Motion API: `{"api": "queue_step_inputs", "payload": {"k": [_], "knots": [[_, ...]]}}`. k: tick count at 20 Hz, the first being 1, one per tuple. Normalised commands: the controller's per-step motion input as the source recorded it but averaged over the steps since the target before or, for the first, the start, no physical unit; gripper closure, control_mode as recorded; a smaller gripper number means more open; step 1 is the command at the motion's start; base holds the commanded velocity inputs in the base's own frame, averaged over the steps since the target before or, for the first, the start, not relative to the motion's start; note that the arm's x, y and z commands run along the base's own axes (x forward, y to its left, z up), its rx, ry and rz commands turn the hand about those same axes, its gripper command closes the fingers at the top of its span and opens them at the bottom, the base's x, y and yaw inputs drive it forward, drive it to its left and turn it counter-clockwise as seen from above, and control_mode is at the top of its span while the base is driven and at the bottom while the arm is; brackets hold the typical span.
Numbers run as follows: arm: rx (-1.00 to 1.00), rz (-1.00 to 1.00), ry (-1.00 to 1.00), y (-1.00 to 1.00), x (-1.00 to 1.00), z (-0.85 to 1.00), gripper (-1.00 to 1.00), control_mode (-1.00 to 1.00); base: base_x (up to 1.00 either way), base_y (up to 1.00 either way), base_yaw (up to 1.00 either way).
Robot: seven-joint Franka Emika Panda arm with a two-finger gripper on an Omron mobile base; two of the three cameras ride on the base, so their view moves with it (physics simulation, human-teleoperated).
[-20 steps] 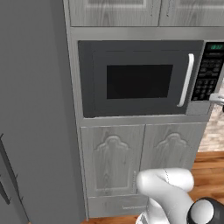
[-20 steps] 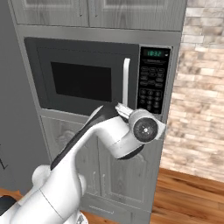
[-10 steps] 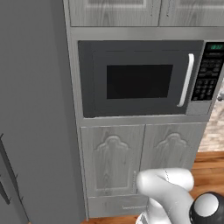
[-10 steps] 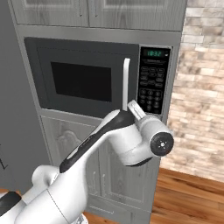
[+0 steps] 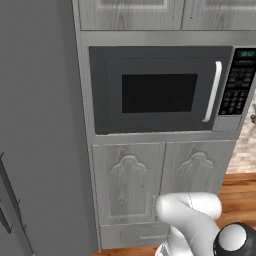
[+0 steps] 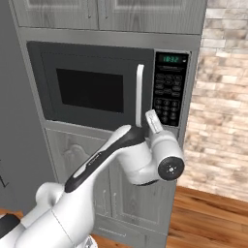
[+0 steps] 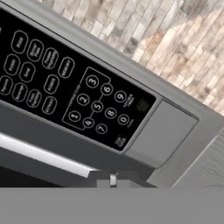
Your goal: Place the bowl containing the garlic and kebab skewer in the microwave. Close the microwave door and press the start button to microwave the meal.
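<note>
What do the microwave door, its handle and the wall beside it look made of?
Microwave door: seemingly matte dark grey metal or plastic, with a black glassy window.
Handle: smooth white bar, likely plastic.
Wall: pale brick, judging by staggered courses.

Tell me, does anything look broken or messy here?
No, nothing stands out. The microwave door is shut flat, its white handle hangs straight, the keypad looks whole, and nothing is spilled on the wooden floor.
</note>
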Motion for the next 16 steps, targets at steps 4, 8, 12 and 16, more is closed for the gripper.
{"api": "queue_step_inputs", "payload": {"k": [4,8,12,16], "knots": [[0.07,-0.04,0.0,-0.12,0.28,0.0,1.0,-1.0,0.0,0.0,0.0],[0.08,-0.01,0.0,-0.14,0.29,0.0,1.0,-1.0,0.0,0.0,0.0],[0.07,0.0,0.0,-0.25,0.18,0.0,1.0,-1.0,0.0,0.0,0.0],[0.04,0.0,0.0,-0.19,0.08,-0.06,1.0,-1.0,0.0,0.0,0.0]]}}
